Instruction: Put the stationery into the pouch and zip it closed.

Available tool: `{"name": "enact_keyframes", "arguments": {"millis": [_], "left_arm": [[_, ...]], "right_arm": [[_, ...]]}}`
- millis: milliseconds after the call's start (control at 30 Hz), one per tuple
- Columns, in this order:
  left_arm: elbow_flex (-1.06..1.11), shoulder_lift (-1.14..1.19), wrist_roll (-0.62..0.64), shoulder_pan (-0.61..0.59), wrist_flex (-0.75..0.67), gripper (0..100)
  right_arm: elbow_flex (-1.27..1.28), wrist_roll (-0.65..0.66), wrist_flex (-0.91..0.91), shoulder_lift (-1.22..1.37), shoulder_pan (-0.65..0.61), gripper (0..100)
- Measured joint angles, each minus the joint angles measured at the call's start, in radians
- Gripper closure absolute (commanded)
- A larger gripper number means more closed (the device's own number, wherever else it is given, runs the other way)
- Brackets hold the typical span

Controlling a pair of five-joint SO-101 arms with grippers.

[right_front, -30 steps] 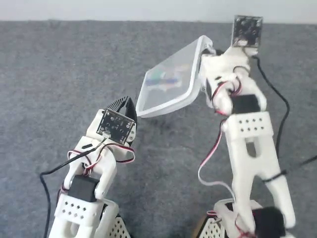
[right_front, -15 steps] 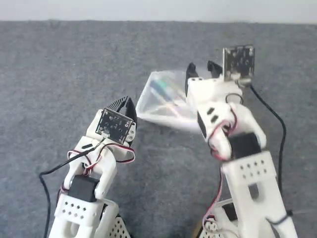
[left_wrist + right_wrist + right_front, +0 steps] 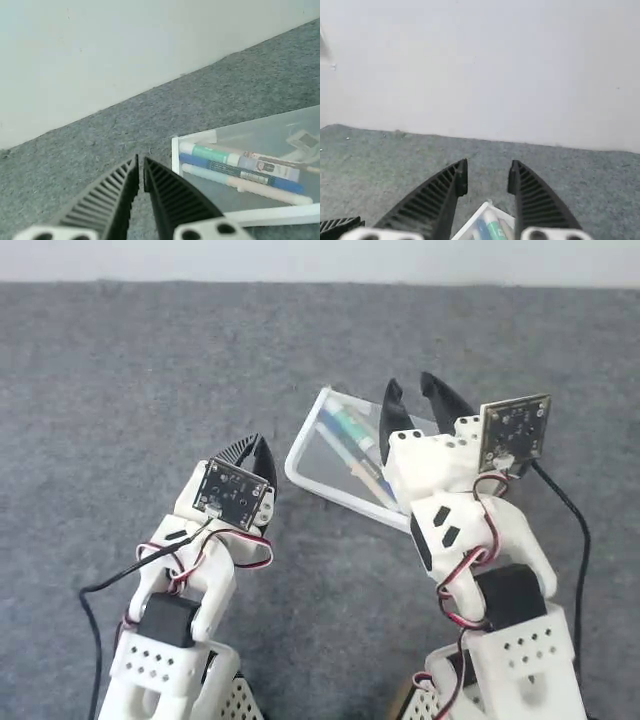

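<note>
A clear pouch (image 3: 318, 462) lies flat on the grey carpet between the two arms, with several pens (image 3: 352, 432) inside it. My right gripper (image 3: 410, 382) hovers open over the pouch's right part, holding nothing. In the right wrist view, a corner of the pouch (image 3: 487, 224) shows below the right gripper (image 3: 487, 181), whose jaws stand spread. My left gripper (image 3: 255, 447) is shut and empty, just left of the pouch's near-left corner. From the left wrist, the left gripper (image 3: 140, 167) points beside the pouch (image 3: 280, 135), and the pens (image 3: 235, 165) show through it.
A white wall (image 3: 300, 258) bounds the carpet at the back. Open carpet (image 3: 120, 390) stretches to the left of the pouch and behind it. A black cable (image 3: 565, 510) runs along the right arm.
The right gripper had the pouch lifted and tilted, then let it go. The pouch now lies flat, and the right arm has drawn back toward the near side. The left arm kept still.
</note>
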Motion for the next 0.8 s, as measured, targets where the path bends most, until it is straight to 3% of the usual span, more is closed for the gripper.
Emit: {"name": "enact_keyframes", "arguments": {"millis": [433,800], "left_arm": [[0.0,0.0,0.0,-0.011,-0.003,99],[0.0,0.0,0.071,-0.051,-0.031,99]], "right_arm": [[0.002,0.176,-0.003,-0.16,-0.052,96.9],[0.166,0.184,-0.003,-0.385,-0.078,96.5]]}}
